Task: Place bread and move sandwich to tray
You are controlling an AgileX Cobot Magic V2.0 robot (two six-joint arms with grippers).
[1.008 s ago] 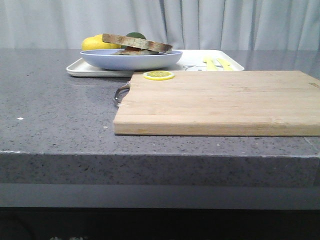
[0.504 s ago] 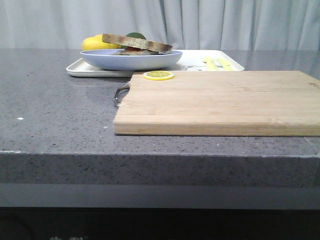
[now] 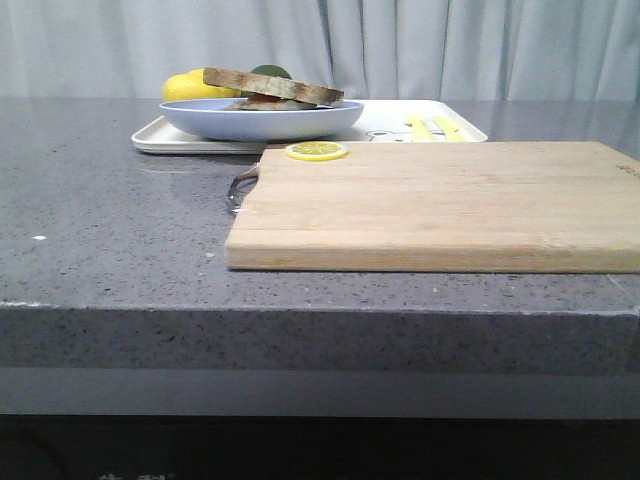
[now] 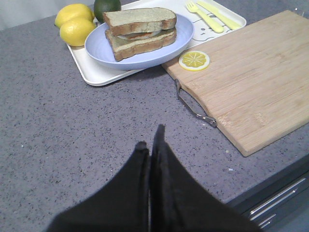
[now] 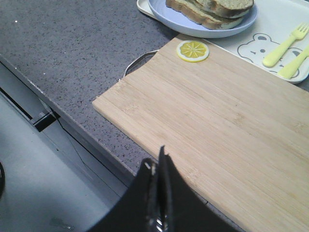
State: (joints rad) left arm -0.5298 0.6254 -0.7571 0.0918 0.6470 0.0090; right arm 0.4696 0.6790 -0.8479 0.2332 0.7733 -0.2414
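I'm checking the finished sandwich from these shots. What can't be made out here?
- Sandwich filling: only a sliver shows between the slices in every view.
- Tray drawing: partly covered by the yellow cutlery in the right wrist view.
- Cutting board: its right end runs out of the front view.

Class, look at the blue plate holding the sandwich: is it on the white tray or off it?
On it: the blue plate rests inside the tray, the sandwich upon it.

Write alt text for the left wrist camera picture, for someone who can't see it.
A sandwich sits on a blue plate in a white tray, lemons behind, beside a wooden cutting board bearing a lemon slice. The closed left end effector hovers over grey counter.
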